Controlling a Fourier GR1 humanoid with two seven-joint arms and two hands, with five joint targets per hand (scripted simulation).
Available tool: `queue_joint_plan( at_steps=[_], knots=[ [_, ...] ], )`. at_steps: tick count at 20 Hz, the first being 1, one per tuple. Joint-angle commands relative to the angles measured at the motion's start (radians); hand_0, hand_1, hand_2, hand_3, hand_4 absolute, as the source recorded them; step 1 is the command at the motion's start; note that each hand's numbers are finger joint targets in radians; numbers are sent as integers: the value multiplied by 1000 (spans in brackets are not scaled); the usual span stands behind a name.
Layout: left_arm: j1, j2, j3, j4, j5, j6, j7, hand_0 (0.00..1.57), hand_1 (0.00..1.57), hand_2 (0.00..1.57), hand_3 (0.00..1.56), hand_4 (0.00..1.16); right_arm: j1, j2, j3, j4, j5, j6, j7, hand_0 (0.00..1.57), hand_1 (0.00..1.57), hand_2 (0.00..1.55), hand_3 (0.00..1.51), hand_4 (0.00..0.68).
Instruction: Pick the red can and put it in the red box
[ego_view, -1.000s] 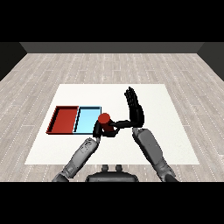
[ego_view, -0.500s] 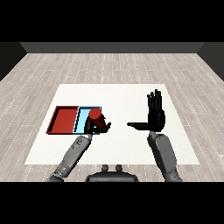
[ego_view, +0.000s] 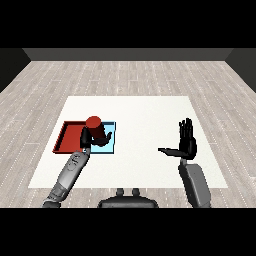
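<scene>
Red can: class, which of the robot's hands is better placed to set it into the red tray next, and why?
The left hand. Its fingers are curled round the red can, which it holds above the trays, beside the red tray. The right hand is open, holds nothing and stands far off on the table's other side.

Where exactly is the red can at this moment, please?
In the head view the red can sits left of centre, held in the left hand above the seam between the red tray and the light blue tray.
</scene>
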Motion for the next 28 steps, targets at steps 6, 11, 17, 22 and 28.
queue_joint_plan(
  at_steps=[6, 11, 17, 22, 28],
  knots=[
    [-119, 164, 147, 174, -72, -68, 70, 1445, 1445, 1456, 1394, 1106, 99, 37, -5, 119, 13, 58, -94, 0, 0, 0, 0, 0],
    [-196, 191, 245, 539, -44, -120, -11, 1566, 1566, 1532, 1436, 1088, 37, 41, -10, 201, 37, 48, -92, 0, 0, 0, 0, 0],
    [-219, 181, 322, 866, -53, -107, -139, 1571, 1571, 1569, 1490, 1088, -5, 89, -11, 239, 58, 26, -160, 0, 0, 0, 0, 0],
    [-305, 186, 313, 1122, -141, -27, -113, 1395, 1395, 1435, 1432, 1046, 32, 47, -22, 181, 57, 59, -159, 0, 0, 0, 0, 0],
    [-380, 165, 307, 1318, -181, -1, -50, 635, 635, 668, 139, 684, 35, 48, -17, 144, 72, 54, -174, 0, 0, 0, 0, 0]
  ],
)
